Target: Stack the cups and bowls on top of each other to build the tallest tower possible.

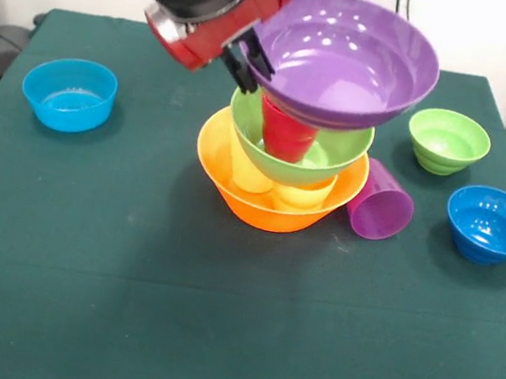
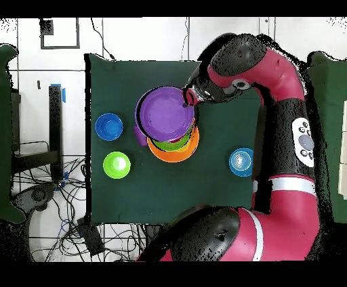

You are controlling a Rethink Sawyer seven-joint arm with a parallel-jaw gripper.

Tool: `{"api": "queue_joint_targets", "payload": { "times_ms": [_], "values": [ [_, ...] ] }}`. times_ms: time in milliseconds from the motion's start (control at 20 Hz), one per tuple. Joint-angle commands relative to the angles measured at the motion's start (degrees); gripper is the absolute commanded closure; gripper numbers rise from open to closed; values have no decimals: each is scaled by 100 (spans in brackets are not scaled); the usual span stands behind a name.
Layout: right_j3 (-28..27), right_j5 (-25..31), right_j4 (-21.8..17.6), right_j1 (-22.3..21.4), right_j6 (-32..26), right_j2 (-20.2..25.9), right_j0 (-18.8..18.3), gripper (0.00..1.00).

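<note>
**Purple bowl held over tower: seat it level**

Nearest you, the purple cup (image 1: 380, 205) lies tipped on the surface (image 1: 212, 336) beside the tower (image 1: 279, 179). Further back, your tool (image 1: 249, 63) pinches the large purple bowl (image 1: 349, 59) by its rim, tilted above the red-pink cup (image 1: 287, 130). Level and centre it before releasing.

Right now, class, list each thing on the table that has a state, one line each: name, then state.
large purple bowl: upright, tilted, topping the tower, held at its rim.
large green bowl: upright, resting on the yellow cups.
large orange bowl: upright, tower's base.
red cup: inside the green bowl.
yellow cups: inside the orange bowl.
purple cup: on its side, beside the tower.
small bowls: upright, empty, apart.
gripper: jaws shut on the purple bowl's rim.
</note>
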Motion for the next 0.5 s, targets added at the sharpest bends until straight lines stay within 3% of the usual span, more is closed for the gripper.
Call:
{"api": "queue_joint_targets", "payload": {
  "times_ms": [50, 500],
  "values": [
    [668, -405, -159, 123, 525, 18, -53, 100],
    [1140, 11, -49, -560, 664, -80, -2, 100]
  ]
}}
